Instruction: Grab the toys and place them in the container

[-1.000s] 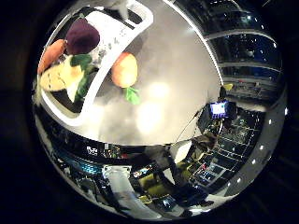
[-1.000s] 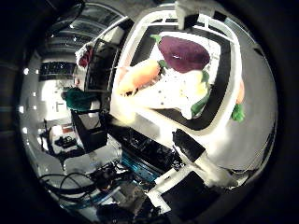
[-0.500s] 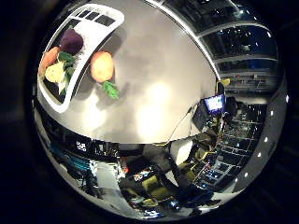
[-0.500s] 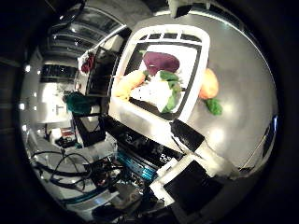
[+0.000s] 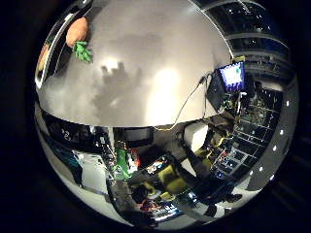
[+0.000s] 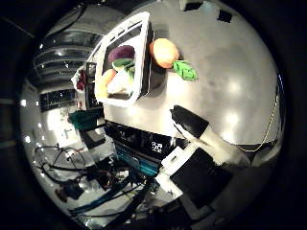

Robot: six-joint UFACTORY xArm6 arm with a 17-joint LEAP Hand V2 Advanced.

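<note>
Hand: I couldn't tell its grip.
Orange toy: I saw it on the worktop, beside the container.

A pale grey desk fills the view, a lit monitor beside its far edge amid room clutter.

Overhead glare on table
</note>
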